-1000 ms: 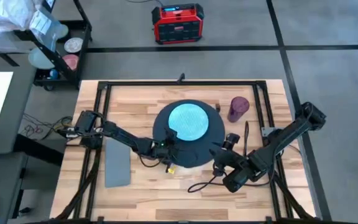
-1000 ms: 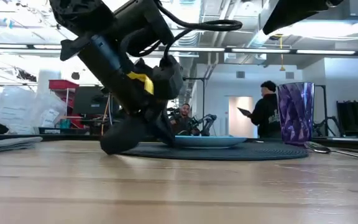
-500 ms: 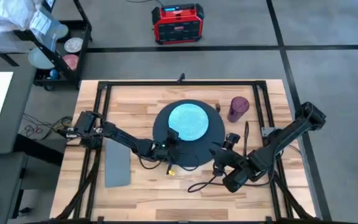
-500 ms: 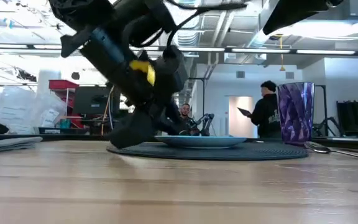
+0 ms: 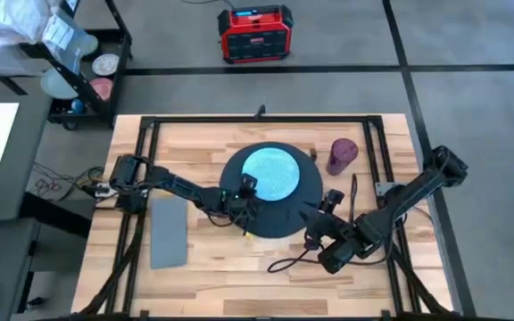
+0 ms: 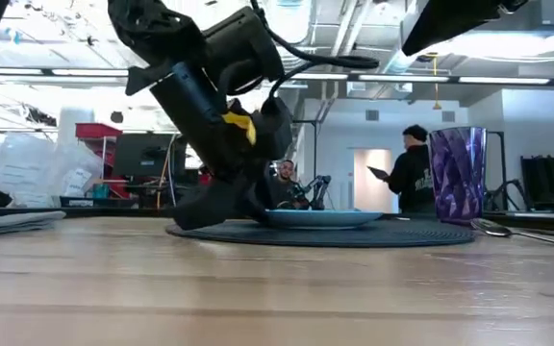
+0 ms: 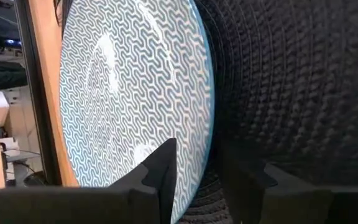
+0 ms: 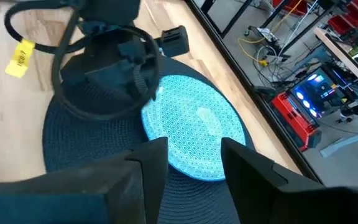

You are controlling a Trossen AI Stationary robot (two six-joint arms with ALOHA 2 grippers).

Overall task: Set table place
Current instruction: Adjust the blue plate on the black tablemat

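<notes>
Left gripper point(image 5: 247, 190) sits low over the dark grey round mat point(image 5: 303, 207), at the near-left rim of the teal patterned plate point(image 5: 269, 173). In the left wrist view its fingers point(image 7: 163, 171) are parted, straddling the plate edge, probably touching it. Plate lies off-centre on the mat, toward its far edge, on the wooden table point(image 5: 194, 152). Right gripper point(image 5: 322, 210) hovers open over the mat's right edge. Purple cup point(image 5: 342, 156) stands right of the mat, grey napkin point(image 5: 169, 231) far left.

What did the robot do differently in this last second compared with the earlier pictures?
The left tool slid from the mat's near-left edge in toward the teal plate, its fingers now straddling the plate's rim. Plate, mat, purple cup, napkin and right tool stayed put.
</notes>
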